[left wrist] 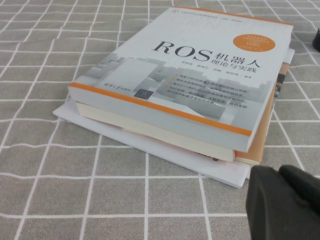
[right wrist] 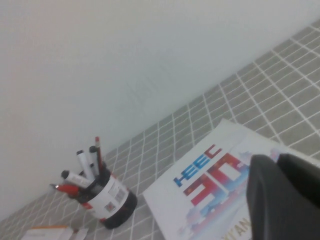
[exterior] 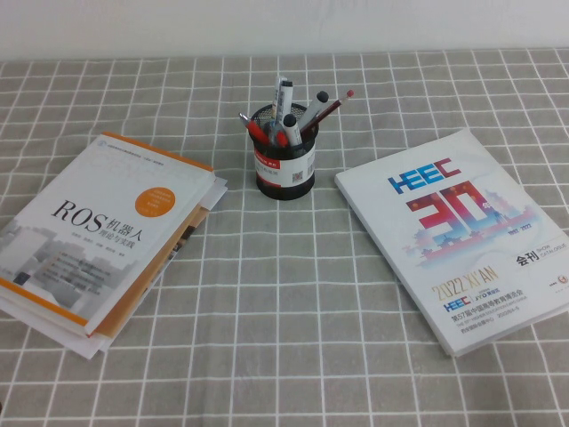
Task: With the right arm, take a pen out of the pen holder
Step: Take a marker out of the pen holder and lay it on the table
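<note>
Pen holder (exterior: 284, 169): black mesh cup with a white and red label, stood upright on the far middle of the table, between the books and the booklet
Pens (exterior: 283, 102): several markers with black caps and some red pens, all inside the holder, leaning outward above its rim; none was out
Books (exterior: 107, 231): a stack on the robot's left, a white and orange "ROS" volume on top, loose white sheets beneath
Booklet (exterior: 462, 236): white "HEEC 30" cover, lay flat on the robot's right, apart from the holder
Tablecloth (exterior: 293, 338): grey with a white grid, covered the whole table
Left gripper (left wrist: 279, 174): hung low just beside a corner of the book stack, fingers pressed together, holding nothing
Right gripper (right wrist: 276, 162): held back short of the booklet, well apart from the pen holder, fingers clenched on nothing
</note>
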Tool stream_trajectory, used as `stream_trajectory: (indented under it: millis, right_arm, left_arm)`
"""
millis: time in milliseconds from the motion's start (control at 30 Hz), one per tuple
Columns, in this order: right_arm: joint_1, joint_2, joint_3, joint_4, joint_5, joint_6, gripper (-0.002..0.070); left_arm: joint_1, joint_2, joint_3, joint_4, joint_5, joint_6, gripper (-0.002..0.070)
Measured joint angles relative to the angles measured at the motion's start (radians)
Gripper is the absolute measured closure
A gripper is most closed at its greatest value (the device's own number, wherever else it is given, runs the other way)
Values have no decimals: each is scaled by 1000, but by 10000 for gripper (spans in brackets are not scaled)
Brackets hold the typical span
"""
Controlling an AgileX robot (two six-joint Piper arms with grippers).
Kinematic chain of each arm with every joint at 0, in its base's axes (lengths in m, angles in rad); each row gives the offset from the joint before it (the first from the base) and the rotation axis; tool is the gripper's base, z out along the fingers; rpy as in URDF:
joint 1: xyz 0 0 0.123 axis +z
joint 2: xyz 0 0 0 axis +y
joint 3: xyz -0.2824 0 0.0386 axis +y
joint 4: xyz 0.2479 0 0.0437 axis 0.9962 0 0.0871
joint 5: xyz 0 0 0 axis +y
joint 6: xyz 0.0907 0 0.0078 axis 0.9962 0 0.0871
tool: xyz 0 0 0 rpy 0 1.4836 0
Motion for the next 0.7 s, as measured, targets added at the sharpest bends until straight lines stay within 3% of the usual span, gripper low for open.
stream_trajectory:
  millis: [267, 700]
  right_arm:
    - [0, 235, -269, -79, 297, -34, 689]
    - [0, 750, -580, -66, 529, -337, 689]
  left_arm:
    - [0, 0, 0, 0, 0, 0, 678]
    - [0, 0, 0, 0, 0, 0, 678]
